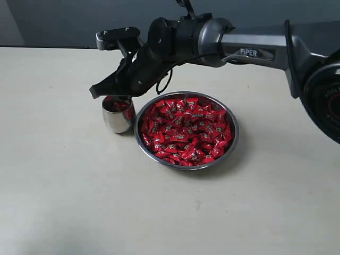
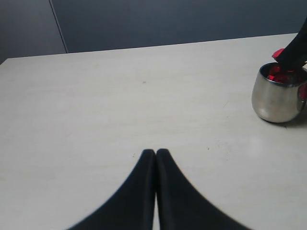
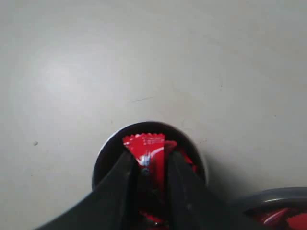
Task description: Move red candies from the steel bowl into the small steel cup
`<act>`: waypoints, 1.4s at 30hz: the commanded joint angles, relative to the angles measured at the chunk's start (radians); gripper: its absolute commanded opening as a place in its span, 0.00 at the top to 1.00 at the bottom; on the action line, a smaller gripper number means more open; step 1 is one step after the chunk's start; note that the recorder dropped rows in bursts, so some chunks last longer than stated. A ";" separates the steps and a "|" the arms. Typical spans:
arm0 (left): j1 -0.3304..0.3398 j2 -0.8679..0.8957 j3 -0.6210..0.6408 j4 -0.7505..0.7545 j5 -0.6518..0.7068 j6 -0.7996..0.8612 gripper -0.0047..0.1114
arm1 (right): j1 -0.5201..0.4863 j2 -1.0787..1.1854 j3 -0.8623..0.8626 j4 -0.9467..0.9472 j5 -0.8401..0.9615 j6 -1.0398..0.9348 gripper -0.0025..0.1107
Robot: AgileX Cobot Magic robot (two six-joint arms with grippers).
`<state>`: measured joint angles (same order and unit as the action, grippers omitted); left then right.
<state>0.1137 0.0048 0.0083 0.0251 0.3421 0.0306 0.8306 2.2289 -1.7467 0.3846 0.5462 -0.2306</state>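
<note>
The wide steel bowl (image 1: 234, 133) sits mid-table, heaped with red candies (image 1: 186, 130). Just left of it stands the small steel cup (image 1: 118, 118), with red candies inside (image 2: 280, 75). My right gripper (image 1: 101, 90) reaches across and hangs right over the cup's mouth. In the right wrist view this gripper (image 3: 148, 160) is shut on a red candy (image 3: 144, 146) above the cup (image 3: 102, 154), and the bowl's rim (image 3: 268, 195) shows beside it. My left gripper (image 2: 156, 152) is shut and empty, over bare table, well away from the cup (image 2: 278, 98).
The right arm (image 1: 249, 52) stretches over the table behind the bowl. A dark wall (image 1: 64, 21) runs along the far table edge. The left arm does not show in the exterior view.
</note>
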 commanded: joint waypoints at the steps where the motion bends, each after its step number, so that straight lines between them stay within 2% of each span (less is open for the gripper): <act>1: -0.005 -0.005 -0.008 0.002 -0.005 -0.001 0.96 | -0.001 -0.002 -0.006 -0.003 -0.009 -0.007 0.93; 7: -0.005 -0.005 -0.008 0.002 -0.005 -0.001 0.96 | -0.001 -0.002 -0.006 -0.017 -0.003 -0.007 0.91; 12: -0.005 -0.005 -0.008 0.002 -0.005 -0.001 0.96 | -0.001 -0.002 -0.006 -0.019 -0.003 -0.007 0.66; 13: -0.005 -0.005 -0.008 0.002 -0.005 -0.001 0.96 | -0.001 -0.002 -0.006 -0.019 -0.003 -0.007 0.64; 20: -0.005 -0.005 -0.008 0.002 -0.005 -0.001 0.96 | -0.004 -0.044 -0.006 -0.027 0.043 -0.007 0.64; 26: -0.005 -0.005 -0.008 0.002 -0.005 -0.001 0.96 | -0.014 -0.138 -0.004 -0.208 0.177 0.066 0.64; 29: -0.005 -0.005 -0.008 0.002 -0.005 -0.001 0.96 | -0.052 -0.177 0.017 -0.248 0.220 0.106 0.64; 36: -0.005 -0.005 -0.008 0.002 -0.005 -0.001 0.96 | -0.145 -0.236 0.197 -0.246 0.160 0.133 0.64; 42: -0.005 -0.005 -0.008 0.002 -0.005 -0.001 0.96 | -0.174 -0.241 0.303 -0.261 0.113 0.133 0.64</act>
<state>0.1137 0.0048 0.0083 0.0251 0.3421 0.0306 0.6671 2.0029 -1.4775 0.1409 0.6823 -0.1007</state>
